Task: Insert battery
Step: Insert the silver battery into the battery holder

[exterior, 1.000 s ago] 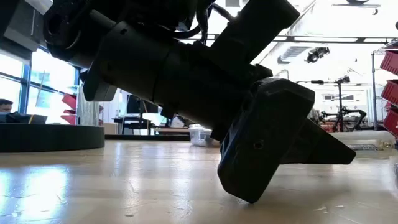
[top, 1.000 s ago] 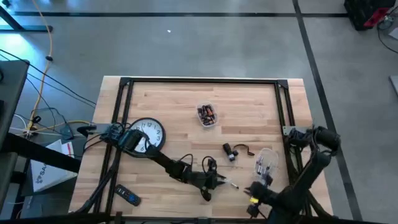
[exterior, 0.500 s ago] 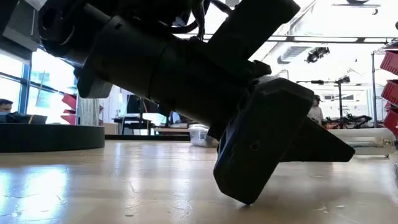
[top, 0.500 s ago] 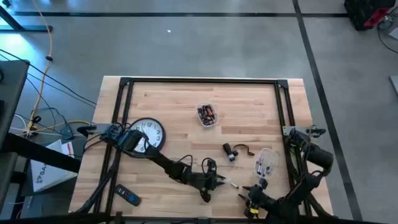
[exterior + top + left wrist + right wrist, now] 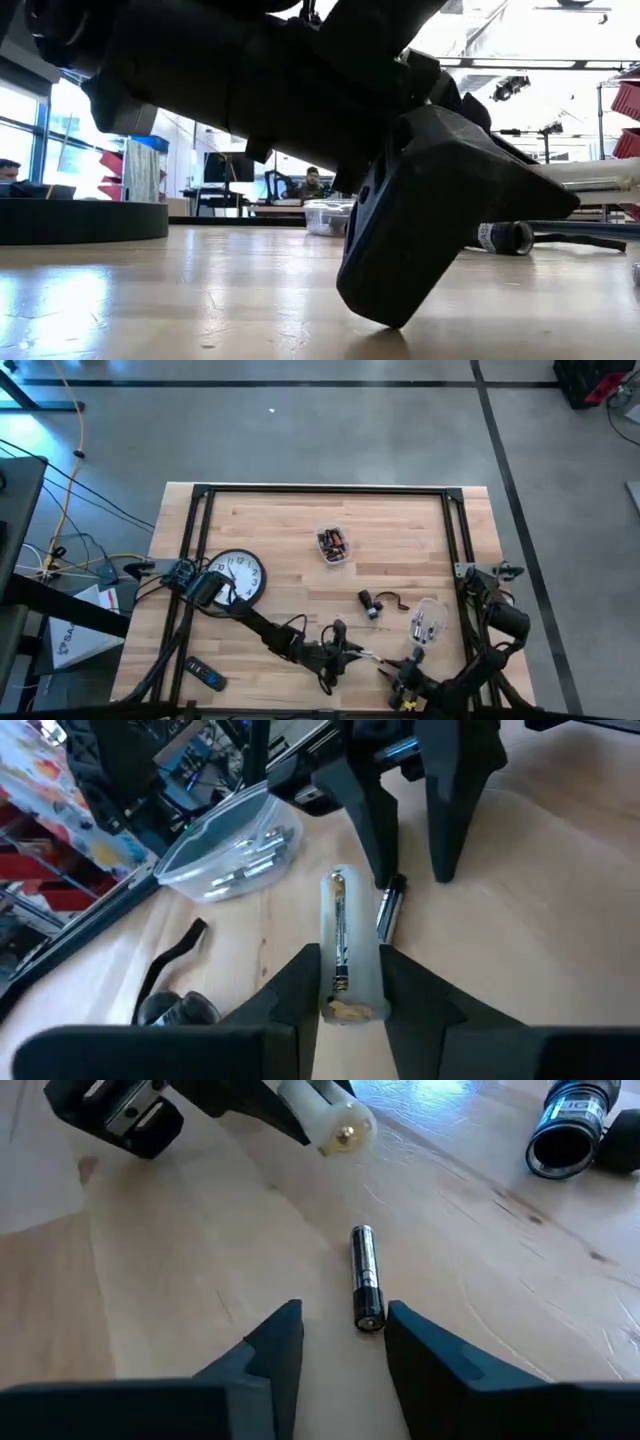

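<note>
Wooden table [image 5: 300, 530] carries a loose battery [image 5: 366, 1276] at the high view's five o'clock. The right pincer [image 5: 340, 1335] is spread, its fingers apart on either side of the battery's near end, not touching it. The left pincer [image 5: 345, 982] pinches a white battery holder [image 5: 345, 950] just beside the battery.

We see a pale wooden table [image 5: 400, 530] with light grain, framed in black. Our white cylindrical holder [image 5: 349, 960] carries a brass-coloured end. The loose battery [image 5: 366, 1276] is black with silver ends. The wall clock [image 5: 243, 572] has a white face and dark rim. The flashlight head [image 5: 566, 1130] is black, and the tub [image 5: 225, 846] is clear with silvery batteries.
</note>
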You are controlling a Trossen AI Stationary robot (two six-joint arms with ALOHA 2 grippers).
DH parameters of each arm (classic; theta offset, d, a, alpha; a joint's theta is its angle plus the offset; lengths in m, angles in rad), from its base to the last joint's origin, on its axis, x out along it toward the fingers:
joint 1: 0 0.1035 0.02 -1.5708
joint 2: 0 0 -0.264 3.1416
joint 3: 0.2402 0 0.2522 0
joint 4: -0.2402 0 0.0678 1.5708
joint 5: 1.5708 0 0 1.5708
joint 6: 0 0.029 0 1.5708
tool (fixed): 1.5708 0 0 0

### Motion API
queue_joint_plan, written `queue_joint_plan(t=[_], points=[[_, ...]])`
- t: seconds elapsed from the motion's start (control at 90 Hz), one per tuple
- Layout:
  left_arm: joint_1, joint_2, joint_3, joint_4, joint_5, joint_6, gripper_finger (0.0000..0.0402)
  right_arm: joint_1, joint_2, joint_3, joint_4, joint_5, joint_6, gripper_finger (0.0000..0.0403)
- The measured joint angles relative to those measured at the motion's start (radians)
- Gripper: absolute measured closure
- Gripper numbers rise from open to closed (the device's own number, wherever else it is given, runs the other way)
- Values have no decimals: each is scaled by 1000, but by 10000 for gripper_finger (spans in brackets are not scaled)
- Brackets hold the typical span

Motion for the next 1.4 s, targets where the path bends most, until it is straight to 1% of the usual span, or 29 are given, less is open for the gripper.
queue_joint_plan(t=[0.222, 0.4, 0.5, 0.6, 0.667, 0.811, 0.933, 0.989, 1.044, 1.111, 1.156, 1.2, 1.256, 1.322, 1.4], points=[[1, -5, -2, 30, -34, 67, 330, -14, 1, 0, 0, -10, -23, 336], [2, -8, -4, 65, -42, 72, 330, -16, -6, 5, -23, -41, -26, 392], [3, -9, -2, 34, -21, 59, 330, -18, -28, 47, -134, -95, -25, 396], [8, -10, -2, 11, -11, 18, 330, -33, -61, 127, -320, -220, -55, 399], [15, -10, -2, 1, 18, -4, 330, -51, -82, 194, -405, -263, -116, 400], [32, -2, -2, -15, 73, -51, 330, -105, -114, 308, -444, -322, -324, 401], [45, 6, -1, -15, 87, -72, 330, -172, -115, 408, -504, -446, -519, 402], [50, 20, -1, -9, 104, -72, 330, -205, -116, 434, -514, -511, -607, 402], [56, 22, 0, -2, 115, -79, 330, -232, -123, 447, -519, -546, -693, 402], [64, 29, 0, -1, 131, -92, 330, -255, -159, 438, -524, -546, -774, 402], [68, 30, 0, -1, 136, -115, 330, -262, -199, 411, -522, -539, -801, 402], [71, 31, 0, -6, 136, -134, 330, -267, -242, 369, -521, -538, -809, 402], [72, 31, -1, -9, 134, -150, 330, -269, -303, 286, -488, -540, -810, 402], [72, 31, -1, -8, 133, -145, 330, -270, -391, 167, -383, -542, -811, 403], [68, 31, -1, -9, 125, -137, 330, -284, -500, 29, -173, -566, -833, 403]])
